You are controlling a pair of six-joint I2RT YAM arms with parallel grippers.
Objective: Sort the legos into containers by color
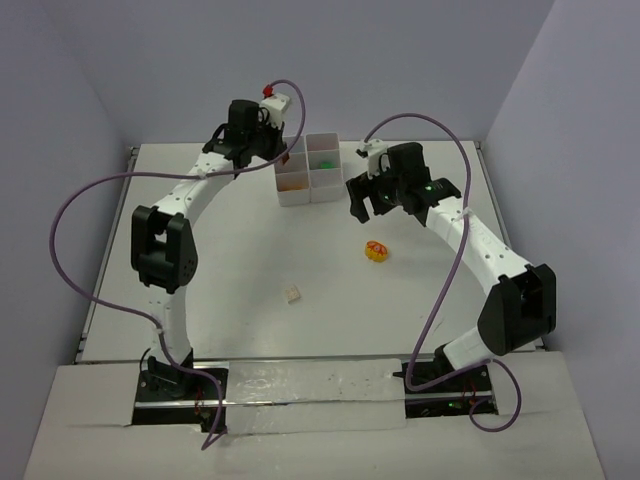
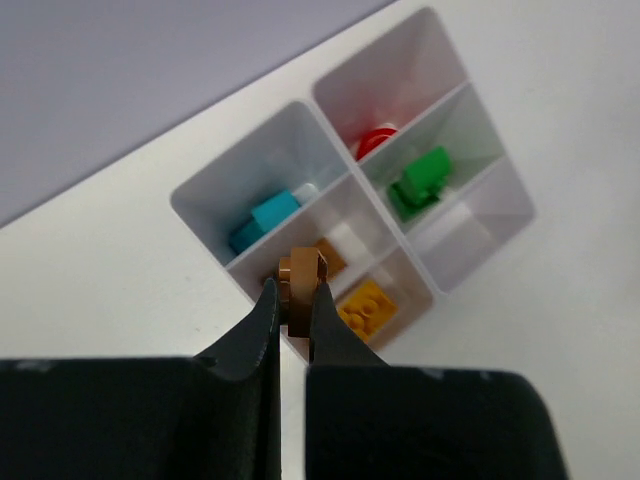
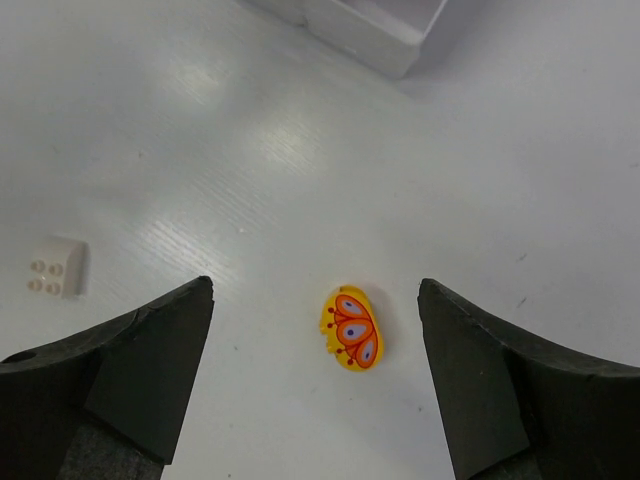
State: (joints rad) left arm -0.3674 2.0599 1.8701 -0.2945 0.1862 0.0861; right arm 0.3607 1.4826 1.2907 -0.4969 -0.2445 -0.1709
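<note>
The white six-compartment tray [image 1: 296, 197] stands at the back of the table; it also shows in the left wrist view [image 2: 205, 190]. In it lie a cyan brick [image 2: 266, 217], a red piece [image 2: 376, 140], a green brick [image 2: 422, 180], a brown piece [image 2: 328, 256] and a yellow brick [image 2: 365, 305]. My left gripper [image 2: 294, 300] is shut on a brown lego [image 2: 301, 283], held above the tray's left side. My right gripper [image 3: 315, 300] is open above the table, its fingers behind a yellow piece with an orange pattern [image 3: 351, 329], which also shows in the top view [image 1: 376, 250]. A white brick [image 1: 292, 294] lies on the table.
The white brick also shows at the left of the right wrist view [image 3: 54, 269]. A corner of the tray [image 3: 370, 35] shows at the top of that view. Grey walls close the table at the back and sides.
</note>
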